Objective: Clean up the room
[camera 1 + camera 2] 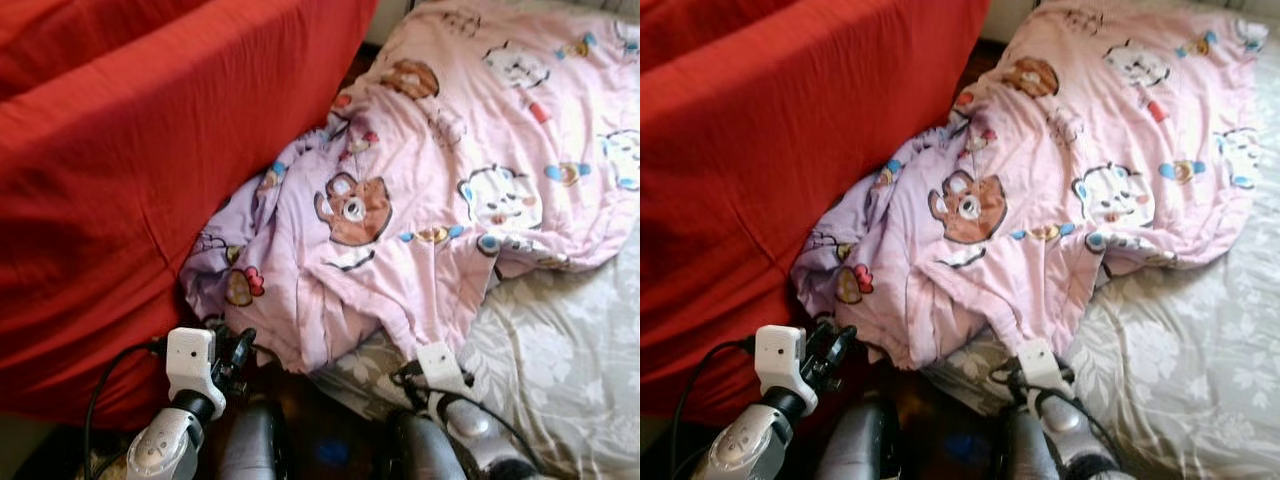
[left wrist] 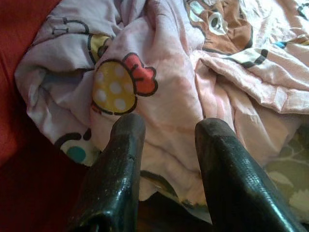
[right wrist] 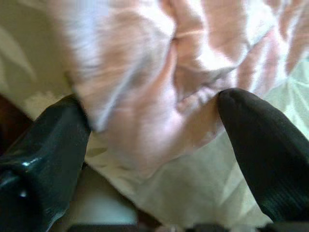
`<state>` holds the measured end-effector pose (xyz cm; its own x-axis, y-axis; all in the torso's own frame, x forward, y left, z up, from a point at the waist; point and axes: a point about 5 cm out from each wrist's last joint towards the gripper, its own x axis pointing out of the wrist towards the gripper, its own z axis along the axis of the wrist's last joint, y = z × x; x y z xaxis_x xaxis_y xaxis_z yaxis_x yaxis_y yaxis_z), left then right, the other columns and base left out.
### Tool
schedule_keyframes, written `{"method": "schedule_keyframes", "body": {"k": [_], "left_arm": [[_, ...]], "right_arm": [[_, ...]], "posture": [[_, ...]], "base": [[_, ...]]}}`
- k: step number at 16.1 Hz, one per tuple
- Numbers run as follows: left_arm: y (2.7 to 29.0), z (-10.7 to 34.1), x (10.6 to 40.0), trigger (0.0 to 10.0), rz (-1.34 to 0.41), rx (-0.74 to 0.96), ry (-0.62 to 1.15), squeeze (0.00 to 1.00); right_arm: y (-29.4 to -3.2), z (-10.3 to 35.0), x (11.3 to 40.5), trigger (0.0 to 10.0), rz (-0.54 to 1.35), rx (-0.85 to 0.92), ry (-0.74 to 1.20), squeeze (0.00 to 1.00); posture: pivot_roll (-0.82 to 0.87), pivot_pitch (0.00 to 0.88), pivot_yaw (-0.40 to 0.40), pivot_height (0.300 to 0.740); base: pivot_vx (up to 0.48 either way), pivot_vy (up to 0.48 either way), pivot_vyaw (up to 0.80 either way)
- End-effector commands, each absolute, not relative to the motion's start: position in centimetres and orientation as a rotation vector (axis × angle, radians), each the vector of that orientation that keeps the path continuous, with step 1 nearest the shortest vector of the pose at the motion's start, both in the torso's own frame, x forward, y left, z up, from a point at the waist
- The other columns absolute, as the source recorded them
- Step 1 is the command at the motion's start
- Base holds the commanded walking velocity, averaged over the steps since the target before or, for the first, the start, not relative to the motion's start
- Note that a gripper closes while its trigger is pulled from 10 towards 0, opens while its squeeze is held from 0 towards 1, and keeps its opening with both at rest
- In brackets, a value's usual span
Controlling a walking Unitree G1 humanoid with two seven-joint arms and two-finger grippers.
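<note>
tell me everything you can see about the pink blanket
The pink blanket is soft, thin-looking cloth printed with cartoon bears and mushrooms. It lies crumpled across the grey flowered sheet, its bunched corner pressed against the red cover. The open left pincer and open right pincer both point at its near edge.

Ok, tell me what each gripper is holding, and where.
Nothing is held. Both the left gripper and right gripper are open, fingers straddling the near edge of the pink blanket, not closed on it.

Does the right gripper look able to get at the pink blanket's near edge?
Probably yes: the right gripper is open, with the pink blanket edge between its fingers and nothing in the way.
</note>
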<state>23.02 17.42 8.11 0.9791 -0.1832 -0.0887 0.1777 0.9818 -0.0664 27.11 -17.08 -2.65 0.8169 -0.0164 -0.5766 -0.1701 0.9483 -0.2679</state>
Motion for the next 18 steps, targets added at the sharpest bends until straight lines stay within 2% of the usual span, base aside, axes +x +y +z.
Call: {"method": "schedule_keyframes", "body": {"k": [1, 6, 7, 18], "left_arm": [[17.6, 7.7, 22.5, 10.0, -0.176, -0.060, 0.125, 0.00], [17.3, 7.9, 21.8, 10.0, -0.172, -0.069, 0.136, 0.00], [17.3, 7.8, 21.6, 10.0, -0.169, -0.070, 0.139, 0.00], [17.3, 7.7, 21.6, 10.0, -0.151, -0.072, 0.147, 0.00]], "right_arm": [[-17.2, -3.4, 26.3, 10.0, 0.080, -0.328, 0.648, 0.00], [-17.5, -3.5, 26.0, 10.0, 0.088, -0.340, 0.650, 0.00], [-17.4, -3.6, 25.9, 0.1, 0.089, -0.347, 0.650, 0.00], [-16.9, -3.7, 25.9, 0.0, 0.116, -0.350, 0.642, 0.00]], "posture": [[0.13, 0.320, 0.033, 0.644], [0.14, 0.346, 0.030, 0.644], [0.14, 0.351, 0.029, 0.644], [0.14, 0.349, 0.017, 0.644]], "base": [[0.000, 0.000, 0.00], [0.000, 0.000, 0.00], [0.000, 0.000, 0.00], [0.000, 0.000, 0.00]]}}
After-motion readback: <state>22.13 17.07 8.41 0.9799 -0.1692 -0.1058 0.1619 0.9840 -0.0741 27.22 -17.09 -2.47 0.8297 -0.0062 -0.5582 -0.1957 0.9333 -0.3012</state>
